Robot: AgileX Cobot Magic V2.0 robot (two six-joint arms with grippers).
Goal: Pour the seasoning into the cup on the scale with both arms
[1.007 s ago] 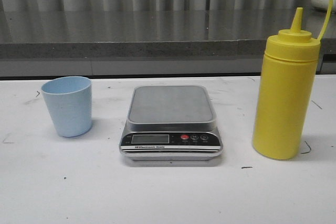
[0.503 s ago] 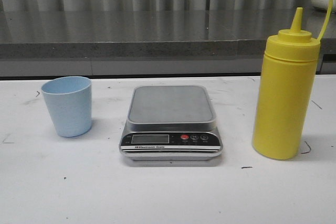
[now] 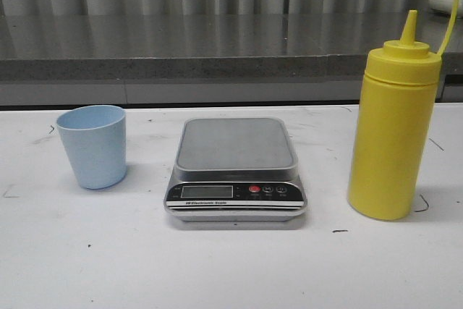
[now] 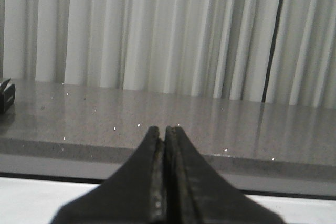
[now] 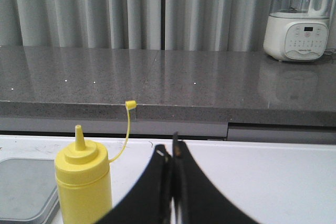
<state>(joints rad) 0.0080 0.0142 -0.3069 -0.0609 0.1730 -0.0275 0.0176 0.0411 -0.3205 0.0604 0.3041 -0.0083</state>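
The yellow seasoning bottle [image 3: 391, 128] stands upright at the right of the white table, nozzle uncapped, cap strap sticking up. It also shows in the right wrist view [image 5: 84, 184]. The pale blue cup [image 3: 93, 146] stands upright on the table at the left, apart from the scale. The silver scale [image 3: 236, 168] sits in the middle with a bare grey platform; its corner shows in the right wrist view [image 5: 26, 187]. My left gripper [image 4: 164, 129] is shut and empty, facing the counter. My right gripper [image 5: 169, 150] is shut and empty, beside the bottle and apart from it. Neither gripper shows in the front view.
A grey stone counter [image 3: 217, 48] runs along the back of the table, with a pleated curtain behind. A white blender [image 5: 299, 19] stands on the counter at the far right. A dark object [image 4: 5, 95] sits at the counter's edge in the left wrist view.
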